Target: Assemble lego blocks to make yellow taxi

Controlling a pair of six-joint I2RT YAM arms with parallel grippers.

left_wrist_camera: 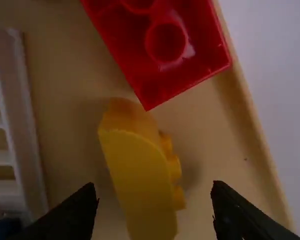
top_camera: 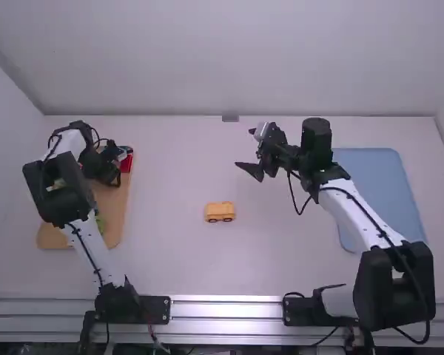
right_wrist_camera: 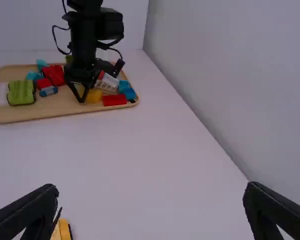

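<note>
Yellow curved block [left_wrist_camera: 140,175] in wooden tray [top_camera: 114,218], between parted fingers of left tool [top_camera: 117,176]. Yellow wheeled car base [top_camera: 220,210] near middle of white tabletop [top_camera: 170,259]. High view, from car base: tray at nine o'clock, left tool ten, right tool [top_camera: 244,148] one, fingers apart.

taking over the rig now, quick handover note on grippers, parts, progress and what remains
Left tool: open, fingers either side of the curved yellow block, not gripping it.
Right tool: open, empty, above the table.
Parts: yellow car mid-table; curved yellow block in the wooden tray, by a red block.
Done: car body stands on wheels.
Left: probably grip that yellow block, bring it over and fit it on.
</note>
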